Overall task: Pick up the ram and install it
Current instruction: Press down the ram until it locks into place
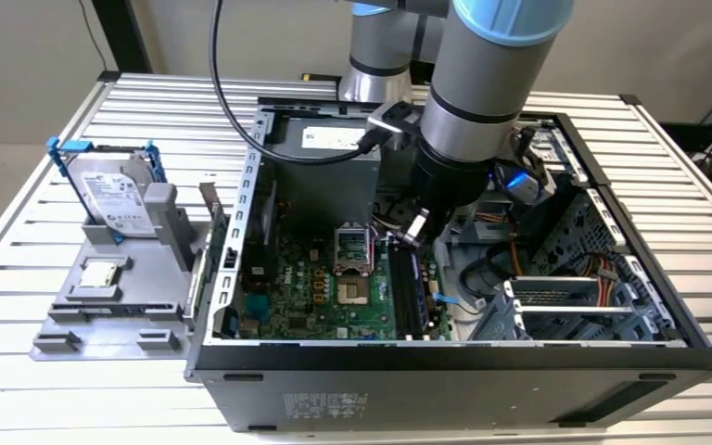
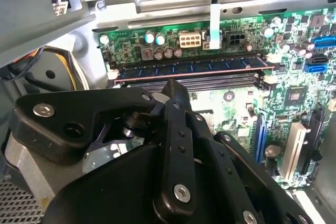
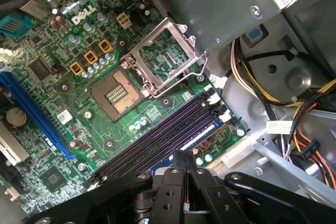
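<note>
A ribbed aluminium table [image 1: 47, 389] of parallel slats fills most of the exterior view under even, soft light. Behind it, a plain beige wall [image 1: 34, 56] spans the upper left, crossed by a dark upright post [image 1: 125, 35].

an open computer case [image 1: 455, 366] lies on a slatted metal table [image 1: 34, 371]. inside, a green motherboard [image 1: 319, 287] carries an open cpu socket [image 3: 116, 94] with its metal frame [image 3: 167, 56] raised. at nine o'clock from the case, a grey stand [image 1: 103, 297] holds an upright silver hard drive [image 1: 119, 199] in a blue frame. bundled wires [image 3: 310, 145] run at the case's three o'clock side.
</note>
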{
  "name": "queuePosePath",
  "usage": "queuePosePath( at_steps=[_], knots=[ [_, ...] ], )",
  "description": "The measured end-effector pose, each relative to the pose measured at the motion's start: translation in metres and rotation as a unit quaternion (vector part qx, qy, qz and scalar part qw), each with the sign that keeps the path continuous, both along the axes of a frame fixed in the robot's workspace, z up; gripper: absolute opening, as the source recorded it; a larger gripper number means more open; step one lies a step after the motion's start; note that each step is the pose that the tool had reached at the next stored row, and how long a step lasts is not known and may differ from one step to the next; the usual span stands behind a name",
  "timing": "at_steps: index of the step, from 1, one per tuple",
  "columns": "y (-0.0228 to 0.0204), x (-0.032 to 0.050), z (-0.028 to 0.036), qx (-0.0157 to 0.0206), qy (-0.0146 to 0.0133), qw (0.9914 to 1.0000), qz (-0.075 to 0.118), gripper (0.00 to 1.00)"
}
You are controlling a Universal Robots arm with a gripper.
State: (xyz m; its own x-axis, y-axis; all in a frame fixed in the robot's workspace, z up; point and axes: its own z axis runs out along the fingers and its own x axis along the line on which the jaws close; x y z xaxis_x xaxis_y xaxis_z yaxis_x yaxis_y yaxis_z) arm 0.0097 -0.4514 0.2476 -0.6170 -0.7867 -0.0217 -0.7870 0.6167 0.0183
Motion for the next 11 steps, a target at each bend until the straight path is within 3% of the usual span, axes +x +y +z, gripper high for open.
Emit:
queuePosePath(
  at_steps=[11],
  knots=[
    [0.0001,0.0000,-0.0001,0.0001,0.0000,0.99979,0.020,0.00]
  ],
)
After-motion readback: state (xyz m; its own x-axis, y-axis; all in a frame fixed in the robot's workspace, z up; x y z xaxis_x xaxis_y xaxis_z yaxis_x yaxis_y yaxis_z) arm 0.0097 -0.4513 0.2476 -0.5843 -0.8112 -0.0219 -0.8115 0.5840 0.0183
